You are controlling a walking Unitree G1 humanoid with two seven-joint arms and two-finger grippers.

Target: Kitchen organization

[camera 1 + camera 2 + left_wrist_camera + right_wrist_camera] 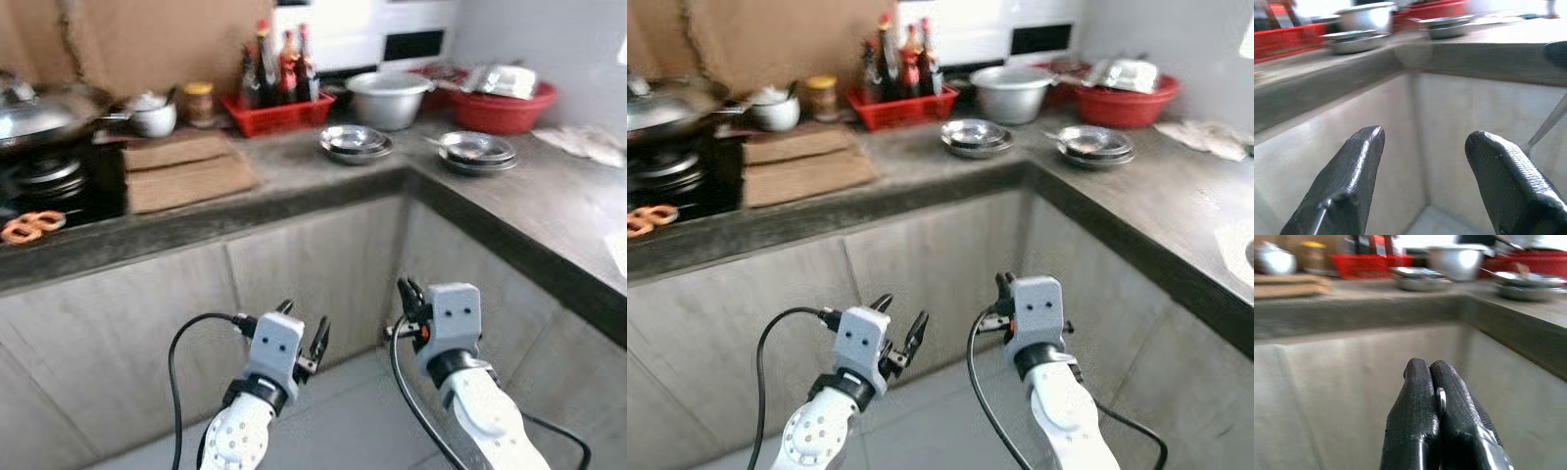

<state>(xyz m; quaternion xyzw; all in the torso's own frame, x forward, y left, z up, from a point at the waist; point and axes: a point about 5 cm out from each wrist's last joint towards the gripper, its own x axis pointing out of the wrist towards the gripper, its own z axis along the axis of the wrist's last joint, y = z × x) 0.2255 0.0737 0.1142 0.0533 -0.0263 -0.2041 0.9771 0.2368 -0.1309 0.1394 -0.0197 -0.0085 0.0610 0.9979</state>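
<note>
Facing the corner of an L-shaped kitchen counter (294, 186), I hold both arms low in front of the pale cabinet fronts (313, 274), well below the worktop, with nothing in either grip; by my reading the tidying has not visibly started and all of it is left to do. From the left: a lidded metal wok (39, 113) sits on the dark stove (59, 186), with orange ring-shaped pieces (29, 227) on the counter edge before it. Next come a small white pot (152, 116), a jar with a yellow lid (199, 103) and two flat brown boards (186, 168), matte and rough-looking. A red plastic basket (279, 115) holds upright dark bottles (279, 64). Beside it a shiny stack of shallow steel plates (355, 143) rests on the grey, stone-like surface, with a deep steel bowl (390, 98) behind. Round the corner lies a second steel plate stack (476, 152), then a red plastic basin (502, 108) heaped with foil-like items, and crumpled pale cloth (588, 145) farthest right. My left gripper (304, 338) has its textured black fingers (1352, 181) spread apart, empty; my right gripper (409, 294) has its fingers pressed together on nothing, pointing toward the counter corner.
</note>
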